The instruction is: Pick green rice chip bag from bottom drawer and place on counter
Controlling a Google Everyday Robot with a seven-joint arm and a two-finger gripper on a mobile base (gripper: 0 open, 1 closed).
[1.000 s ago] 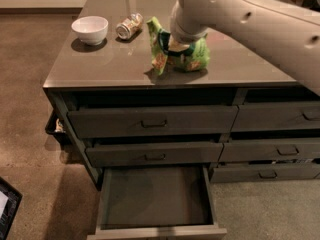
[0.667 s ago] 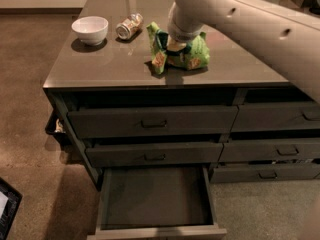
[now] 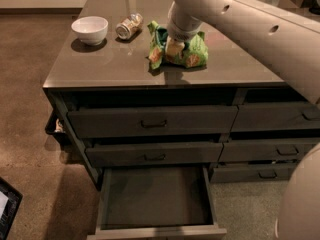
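Now the small crinkled green rice chip bag [image 3: 196, 54] rests on the glossy grey-brown counter [image 3: 110, 61], under the pale gripper [image 3: 176, 44], probably for release; its grip I cannot tell.

Covered and cropped parts

The gripper [image 3: 176, 48], upper centre at the green rice chip bag [image 3: 196, 55], is largely covered by the arm [image 3: 240, 19], which also hides the bag's middle. The right-hand drawers [image 3: 280, 119] run off the right edge. The bottom drawer [image 3: 155, 199] front is clipped at the bottom edge. A dark object [image 3: 7, 209] at lower left is cut off and unidentifiable.
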